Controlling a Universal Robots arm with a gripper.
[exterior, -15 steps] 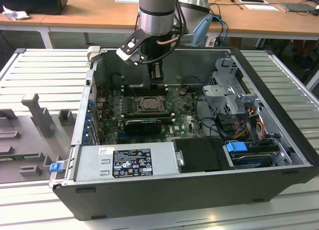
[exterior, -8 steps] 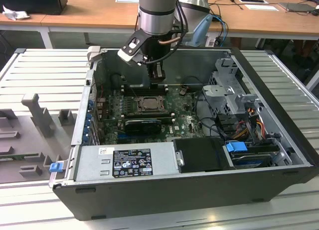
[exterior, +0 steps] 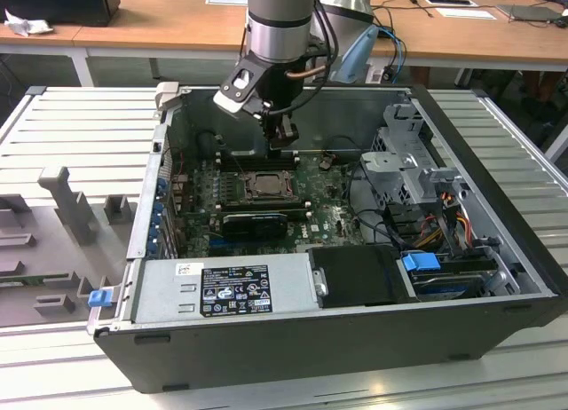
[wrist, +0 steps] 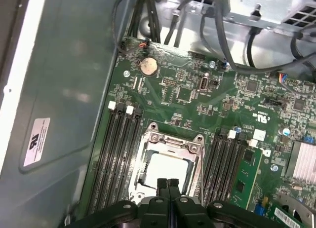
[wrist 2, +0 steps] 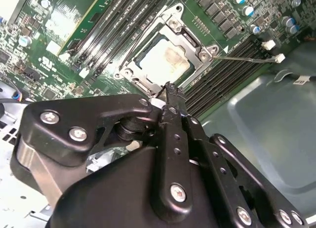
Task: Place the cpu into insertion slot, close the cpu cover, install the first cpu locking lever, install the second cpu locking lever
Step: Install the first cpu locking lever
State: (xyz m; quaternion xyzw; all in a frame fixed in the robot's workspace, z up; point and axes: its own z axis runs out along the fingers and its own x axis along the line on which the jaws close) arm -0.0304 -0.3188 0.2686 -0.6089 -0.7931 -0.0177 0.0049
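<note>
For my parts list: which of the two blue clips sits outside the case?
The blue clip at the exterior view's left, sticking out from the case corner; the other clip lies inside it.

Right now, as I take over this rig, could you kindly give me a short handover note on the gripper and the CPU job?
Gripper: shut, holding nothing, poised by the socket's edge.
Done: the pale silvery square cpu sits in the dark-rimmed square insertion slot; the thin silvery metal cpu cover lies flat over it.
Left: the locking levers. A thin metal rod stands out over the long black memory slots; I cannot tell whether anything is latched.
</note>
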